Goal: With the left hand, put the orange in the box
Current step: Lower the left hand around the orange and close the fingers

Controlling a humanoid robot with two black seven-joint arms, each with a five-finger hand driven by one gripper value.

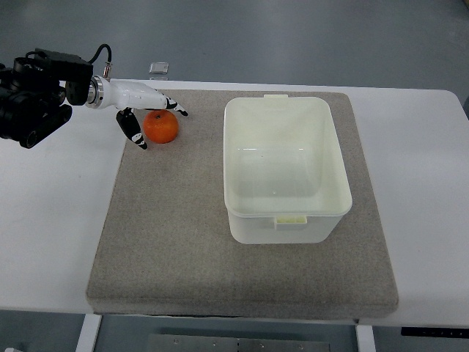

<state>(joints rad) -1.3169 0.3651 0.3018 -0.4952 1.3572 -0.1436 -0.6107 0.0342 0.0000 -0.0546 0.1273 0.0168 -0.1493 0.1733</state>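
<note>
We find the left hand (150,117) spread open, empty, straddling the orange (160,126), with the box (287,167) to its right.

One round orange fruit (160,126), one white rectangular plastic box (286,168), one grey felt mat (176,235), one white worktop (51,220), and one small, possibly metal, square object (159,68).

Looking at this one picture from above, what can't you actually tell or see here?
- Whether the left hand already grips the orange: from the steep top view its fingers straddle the fruit, but contact is not visible.
- The right arm: not in the picture at all.
- The small object beyond the table's far edge: too small to identify.
- The orange's side toward the palm: covered by the hand.
- The box's outer far wall: hidden by its own rim.
</note>
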